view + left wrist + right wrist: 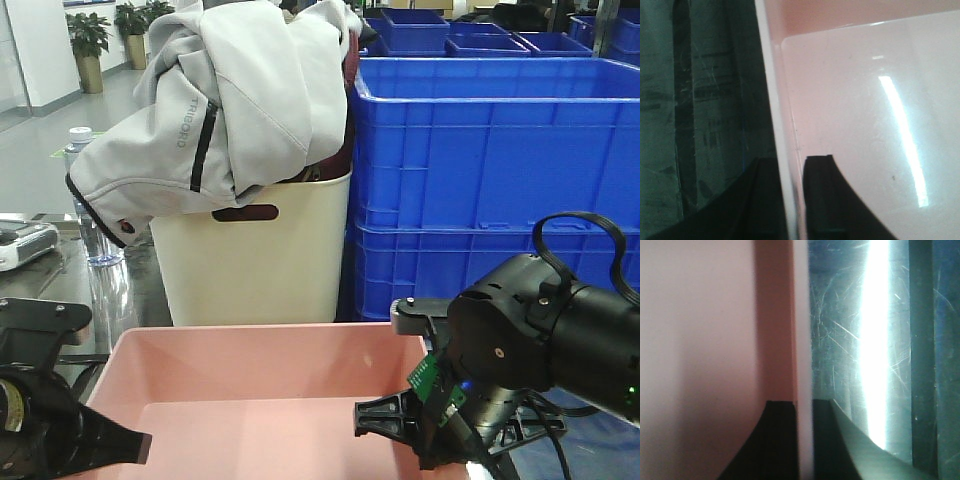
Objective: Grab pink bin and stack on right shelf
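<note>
Left gripper (791, 167): my jaws clamp the pink bin (240, 400) by its left wall.
Right gripper (804, 407): jaws clamp its right wall.
Bin: over the right shelf (840, 340) deck, beside the tape line.
Advice: let go of both sides, clear of the cream tub (250, 265) at its far edge.

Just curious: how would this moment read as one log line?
left gripper: shut on pink bin, left wall | right gripper: shut on right wall | beneath: steel shelf deck

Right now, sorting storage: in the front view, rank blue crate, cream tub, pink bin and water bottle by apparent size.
1. blue crate
2. cream tub
3. water bottle
Unranked: pink bin, nearest and cropped.
</note>
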### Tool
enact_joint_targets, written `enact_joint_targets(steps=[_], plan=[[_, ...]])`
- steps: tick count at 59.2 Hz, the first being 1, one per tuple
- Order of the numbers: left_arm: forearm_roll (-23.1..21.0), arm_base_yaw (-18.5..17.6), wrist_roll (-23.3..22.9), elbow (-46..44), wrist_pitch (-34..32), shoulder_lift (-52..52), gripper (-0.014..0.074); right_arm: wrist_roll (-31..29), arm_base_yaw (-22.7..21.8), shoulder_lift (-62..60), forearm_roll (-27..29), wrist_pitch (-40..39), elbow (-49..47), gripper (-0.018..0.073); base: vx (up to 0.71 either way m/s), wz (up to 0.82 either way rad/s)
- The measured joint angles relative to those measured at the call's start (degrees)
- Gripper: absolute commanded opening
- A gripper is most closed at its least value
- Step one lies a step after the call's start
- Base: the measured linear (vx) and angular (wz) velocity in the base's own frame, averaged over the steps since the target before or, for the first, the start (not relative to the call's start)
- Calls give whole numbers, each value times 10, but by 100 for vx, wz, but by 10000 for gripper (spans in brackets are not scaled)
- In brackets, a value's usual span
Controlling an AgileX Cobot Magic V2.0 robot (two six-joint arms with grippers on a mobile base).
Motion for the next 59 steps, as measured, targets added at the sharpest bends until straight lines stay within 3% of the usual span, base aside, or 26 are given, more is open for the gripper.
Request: enact_joint_targets(steps=[8, 18, 30, 44, 50, 59], plan=[[-17, 0, 27, -2, -3, -4, 545, -10, -1, -3, -6, -2, 0, 436, 0, 0], [-42, 0, 77, -25, 22, -44, 565, -36, -1, -41, -7, -16, 3, 544, 0, 0], [-114, 0, 219, -53, 83, -149, 533, -135, 24, -150, -12, -28, 31, 545, 0, 0], [-217, 0, 347, 16, 120, -326, 471, -269, 45, -330, -5, -44, 179, 507, 0, 0], [-243, 0, 379, 60, 124, -401, 440, -284, 45, -406, 1, -43, 243, 471, 0, 0], [-252, 0, 390, 123, 131, -492, 370, -287, 45, -517, 3, -41, 323, 377, 0, 0]])
